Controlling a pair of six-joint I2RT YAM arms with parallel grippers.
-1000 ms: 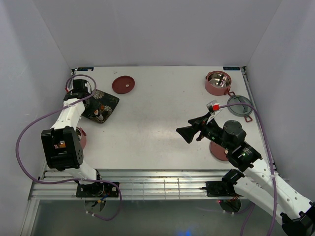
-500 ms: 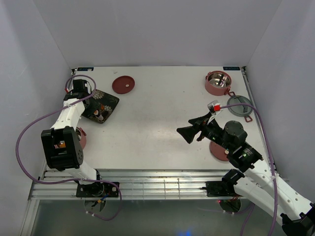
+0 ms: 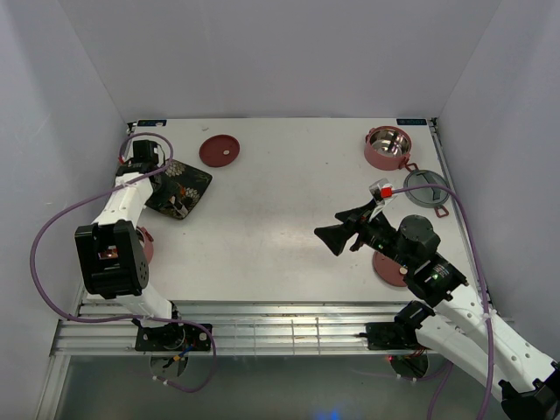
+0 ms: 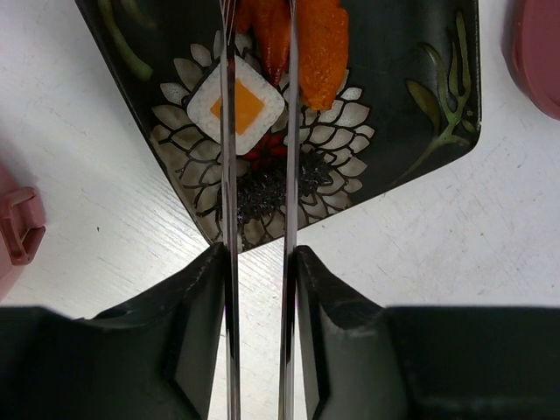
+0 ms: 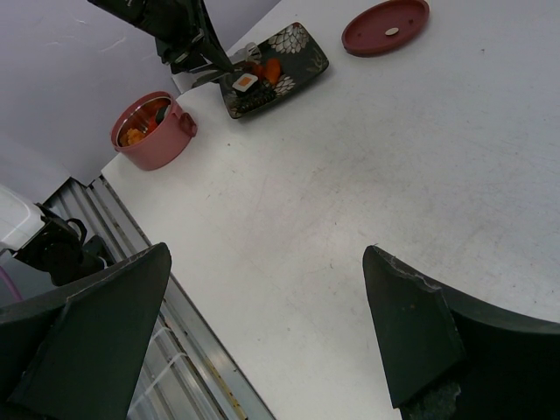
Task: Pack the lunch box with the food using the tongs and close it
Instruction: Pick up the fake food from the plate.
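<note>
- Your left claw (image 4: 258, 262) grips the tongs (image 4: 229, 131) over food (image 4: 324, 52) on the plate (image 4: 394, 105); right claw (image 5: 267, 271) gapes wide.
- White table (image 3: 280, 210), pale walls (image 3: 280, 52).
- Two bowls (image 3: 388, 147), two red lids (image 3: 219, 150), one plate.

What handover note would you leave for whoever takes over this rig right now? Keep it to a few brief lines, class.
Left end effector: shut on the tongs, whose tips are over the floral plate, an orange piece between their arms, a roll beside it.
Right end effector: open, empty, above the table.
Done: near-left tier already holds some orange food.
Left: move the plate's food over, deal with the far-right tier, which looks empty, and fit a lid.
</note>
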